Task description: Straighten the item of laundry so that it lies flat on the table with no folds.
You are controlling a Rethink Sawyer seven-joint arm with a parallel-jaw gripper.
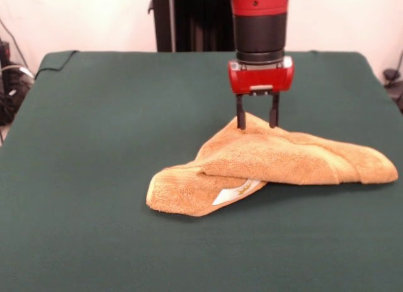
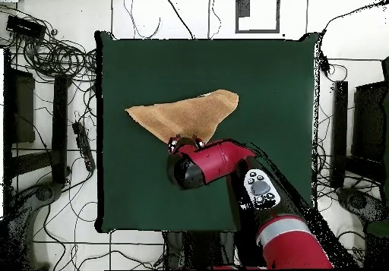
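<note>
The orange-tan towel [image 1: 289, 157] lies folded over itself on the green table [image 1: 94, 116], right of centre. One flap crosses over another, and a white label [image 1: 236, 192] shows under the fold at the front. My gripper [image 1: 257, 123] stands upright at the towel's far edge. Its two fingers are apart, with a raised peak of cloth between them. In the overhead view the towel [image 2: 186, 115] is a rough triangle, and the gripper [image 2: 186, 141] sits at its lower edge, on the robot's side.
The table [image 2: 266, 78] is far wider than the towel, with bare green cloth on all sides. Cables and stands lie on the floor around the table, outside its edges.
</note>
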